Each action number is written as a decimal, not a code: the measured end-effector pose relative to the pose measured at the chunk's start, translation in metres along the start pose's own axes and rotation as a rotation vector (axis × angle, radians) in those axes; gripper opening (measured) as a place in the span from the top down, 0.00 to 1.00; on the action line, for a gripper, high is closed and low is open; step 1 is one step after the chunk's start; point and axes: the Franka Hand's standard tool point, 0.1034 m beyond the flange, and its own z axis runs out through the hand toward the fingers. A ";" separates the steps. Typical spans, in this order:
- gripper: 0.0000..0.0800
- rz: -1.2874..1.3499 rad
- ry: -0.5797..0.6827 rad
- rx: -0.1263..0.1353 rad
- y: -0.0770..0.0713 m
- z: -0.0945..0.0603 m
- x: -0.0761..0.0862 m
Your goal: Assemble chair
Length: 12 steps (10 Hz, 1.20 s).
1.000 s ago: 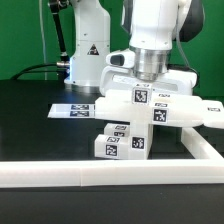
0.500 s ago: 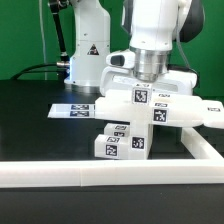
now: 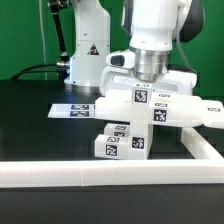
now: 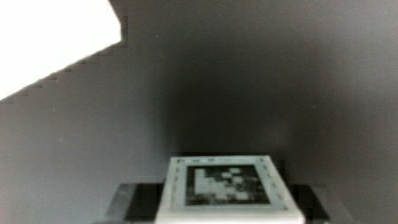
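While the gripper point(image 3: 146, 84) sits low over the chair point(image 3: 135, 120), its jaws have just closed on a tagged block: the white hand body hides them in the exterior view, but the wrist view shows the block point(image 4: 221, 186) between two dark finger shapes. The chair stands on the black tabletop point(image 3: 40, 125), near the white border rail point(image 3: 100, 174) and just in front of the marker board point(image 3: 72, 108). It is a stack of tagged white blocks with a bar reaching toward the exterior view's right.

We judge the step in hand to be taking hold of the upper block. To do it well, we would keep the hand centred over that block so both fingers meet it evenly, and close gently enough that the stack below is not pushed sideways. We would check for a square, firm hold before any lift, since an off-centre pinch could twist the part or tip the assembly.
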 end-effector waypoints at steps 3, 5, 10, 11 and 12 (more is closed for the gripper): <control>0.66 0.000 0.000 0.000 0.000 0.000 0.000; 0.66 0.000 0.000 0.000 0.000 0.000 0.000; 0.66 -0.010 0.003 0.032 -0.006 -0.021 0.005; 0.66 -0.012 0.002 0.047 -0.008 -0.030 0.005; 0.66 -0.012 -0.004 0.064 -0.009 -0.043 0.005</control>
